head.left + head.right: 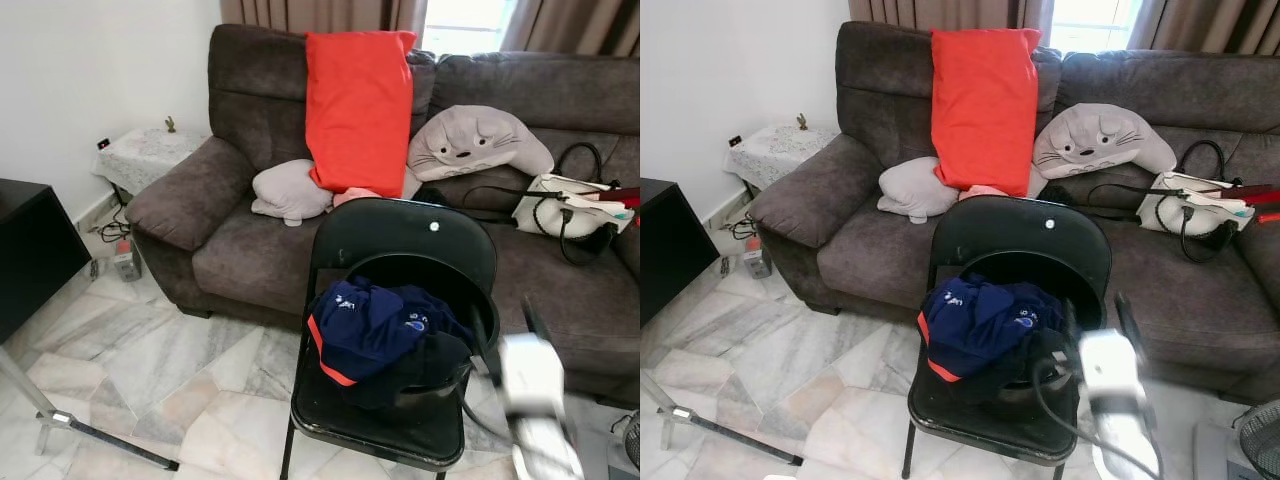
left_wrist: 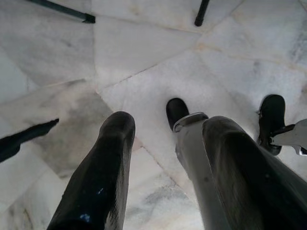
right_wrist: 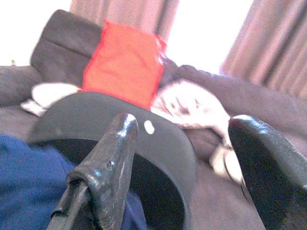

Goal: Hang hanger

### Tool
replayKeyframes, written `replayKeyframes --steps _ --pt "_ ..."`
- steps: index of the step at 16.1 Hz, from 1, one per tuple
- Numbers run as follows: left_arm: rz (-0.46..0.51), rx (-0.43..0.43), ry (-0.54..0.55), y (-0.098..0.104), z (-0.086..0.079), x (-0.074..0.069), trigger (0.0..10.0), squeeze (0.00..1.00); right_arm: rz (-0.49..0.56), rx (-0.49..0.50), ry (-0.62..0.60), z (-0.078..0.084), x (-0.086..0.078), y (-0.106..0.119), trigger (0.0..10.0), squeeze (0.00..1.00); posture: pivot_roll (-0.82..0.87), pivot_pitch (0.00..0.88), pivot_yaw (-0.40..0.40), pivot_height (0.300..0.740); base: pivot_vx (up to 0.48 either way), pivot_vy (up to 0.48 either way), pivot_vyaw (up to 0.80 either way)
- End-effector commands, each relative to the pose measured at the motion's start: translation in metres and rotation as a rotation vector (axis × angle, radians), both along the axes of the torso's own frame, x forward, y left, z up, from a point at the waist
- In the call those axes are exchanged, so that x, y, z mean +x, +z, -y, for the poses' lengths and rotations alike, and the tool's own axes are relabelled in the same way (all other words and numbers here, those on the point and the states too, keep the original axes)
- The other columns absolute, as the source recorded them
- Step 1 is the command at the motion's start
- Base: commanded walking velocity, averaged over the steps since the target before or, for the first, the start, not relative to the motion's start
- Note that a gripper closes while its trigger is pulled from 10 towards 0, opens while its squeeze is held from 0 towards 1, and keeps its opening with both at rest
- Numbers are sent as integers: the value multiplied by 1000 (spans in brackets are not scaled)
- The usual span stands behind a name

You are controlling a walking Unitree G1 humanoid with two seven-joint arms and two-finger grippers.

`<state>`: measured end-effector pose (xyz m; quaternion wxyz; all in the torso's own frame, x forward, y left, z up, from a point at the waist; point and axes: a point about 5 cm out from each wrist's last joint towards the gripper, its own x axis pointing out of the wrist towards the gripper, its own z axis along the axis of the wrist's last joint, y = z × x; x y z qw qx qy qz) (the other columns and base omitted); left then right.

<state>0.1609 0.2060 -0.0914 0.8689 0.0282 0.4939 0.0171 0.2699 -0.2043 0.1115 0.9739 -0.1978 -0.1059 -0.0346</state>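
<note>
My right pincer (image 3: 180,158), released, is raised beside the chair (image 1: 400,240) holding clothes (image 1: 375,325). No hanger seen; approach step. Left pincer (image 2: 163,158) idle, released, floorward.

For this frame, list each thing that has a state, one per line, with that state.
Right gripper: open, raised beside the chair, holding nothing.
Left gripper: open, hanging over the floor, holding nothing.
Folding chair: unfolded, upright in front of the sofa.
Blue garment: crumpled in a heap in the black tub on the chair seat.
Red pillow: upright, leaning against the sofa back.
White handbag: lying on the sofa seat, straps loose.
</note>
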Motion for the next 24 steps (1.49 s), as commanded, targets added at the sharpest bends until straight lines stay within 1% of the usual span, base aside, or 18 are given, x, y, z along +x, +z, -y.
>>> replayKeyframes --steps 1,2,3,4,5,6,7,9,10,11,12,13,14,15,17,18,22,24 --pt "-28 12 -3 -2 -3 -6 10000 0 -70 -5 17 -3 1 -6 10000 0 -126 0 20 740 0 0 0" --pt "-32 12 -4 -2 -2 -6 10000 0 -101 9 79 -8 7 -4 10000 0 -122 0 21 740 0 0 0" --pt "-32 11 -4 -2 -1 -5 10000 0 -165 -6 178 -16 12 -5 10000 0 -125 0 22 740 0 0 0" --pt "-32 9 -6 -2 -1 -4 10000 0 -248 -88 298 -24 14 -6 10000 0 -120 0 21 740 0 0 0" --pt "-30 11 -4 -1 -3 -3 10000 0 -300 -212 365 -26 14 -7 10000 0 -117 0 23 740 0 0 0" --pt "-28 14 0 0 -8 -2 10000 0 -329 -295 410 -26 14 -7 10000 0 -118 0 22 740 0 0 0" --pt "-28 18 3 1 -13 -2 10000 0 -372 -351 533 -31 10 -5 10000 0 -122 0 23 740 0 0 0" --pt "-26 18 3 2 -14 -1 10000 0 -436 -347 594 -32 4 -4 10000 0 -120 0 25 740 0 0 0" --pt "-26 17 1 2 -12 -1 10000 0 -483 -374 631 -31 0 -5 10000 0 -123 0 27 740 0 0 0" --pt "-29 14 -4 1 -11 -1 10000 0 -560 -392 686 -31 -9 -8 10000 1000 -127 0 29 740 0 0 0" --pt "-34 11 -11 1 -10 -1 10000 0 -616 -388 719 -31 -15 -9 10000 1000 -129 0 29 740 0 0 0" --pt "-33 11 -12 1 -10 -1 10000 0 -652 -376 697 -29 -15 -12 10000 1000 -131 0 30 740 0 0 0" --pt "-33 10 -9 1 -10 -1 10000 0 -700 -390 674 -24 -15 -18 10000 0 -127 0 30 740 0 0 0" --pt "-32 10 -8 1 -10 -1 10000 0 -740 -424 659 -20 -14 -25 10000 0 -122 0 30 740 0 0 0" --pt "-26 16 -5 2 -13 0 10000 0 -762 -414 640 -21 -6 -28 10000 0 -121 0 32 740 0 0 0" --pt "-24 17 -4 3 -14 1 10000 0 -760 -410 634 -21 -4 -28 10000 0 -118 0 34 740 0 0 0" --pt "-23 16 -11 3 -12 3 10000 0 -726 -431 567 -23 23 -28 10000 0 -113 0 42 740 0 0 0" --pt "-24 15 -12 3 -10 3 10000 0 -718 -430 553 -23 30 -27 10000 0 -113 0 44 740 0 0 0"
